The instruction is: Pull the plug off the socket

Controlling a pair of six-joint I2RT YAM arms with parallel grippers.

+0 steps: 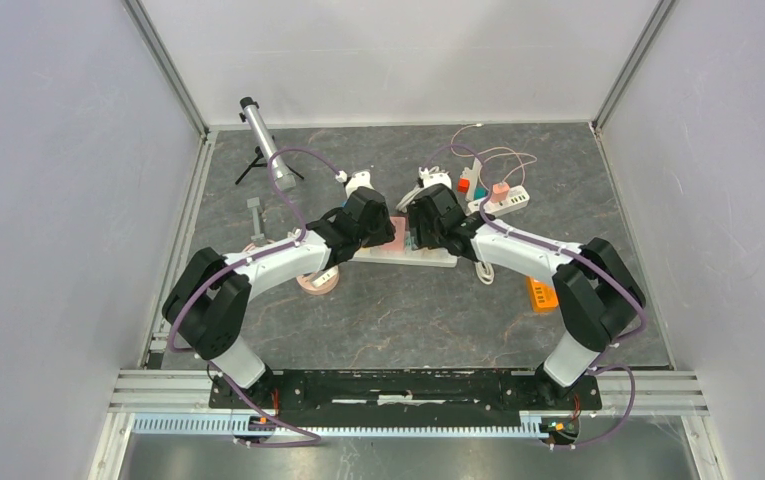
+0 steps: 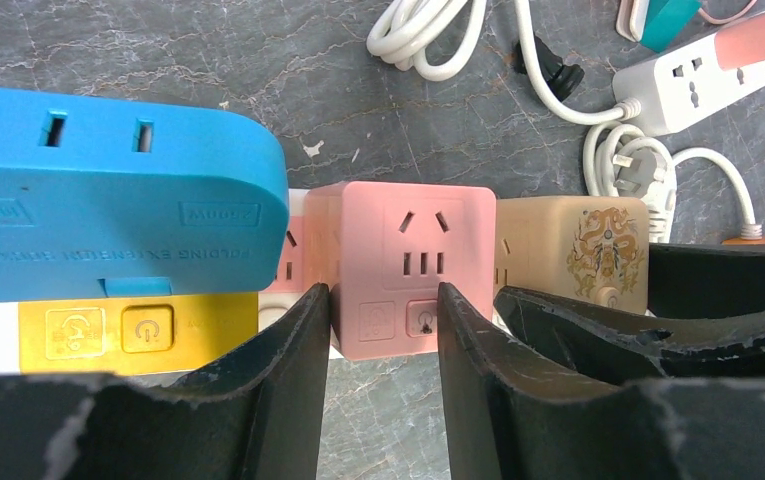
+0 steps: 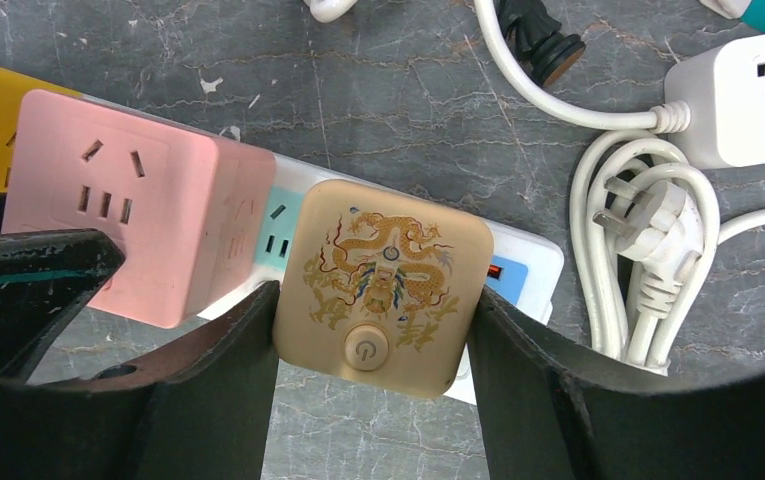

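A white power strip (image 3: 526,262) lies on the grey table with several adapter plugs in it. My left gripper (image 2: 383,297) is at the pink cube plug (image 2: 413,250), with a fingertip over its face. My right gripper (image 3: 373,300) is shut on the gold plug with a dragon print (image 3: 388,275), next to the pink cube (image 3: 128,220). In the top view both grippers, left (image 1: 373,218) and right (image 1: 428,218), meet over the strip (image 1: 436,260). A blue plug (image 2: 108,180) and a yellow plug (image 2: 138,325) sit left of the pink one.
A second white power strip (image 1: 503,200) with coiled white cable (image 3: 648,230) and a black plug (image 3: 543,40) lies at the back right. An orange object (image 1: 541,293) lies at the right, a grey cylinder on a tripod (image 1: 266,145) at the back left, a pink round object (image 1: 318,282) by the left arm.
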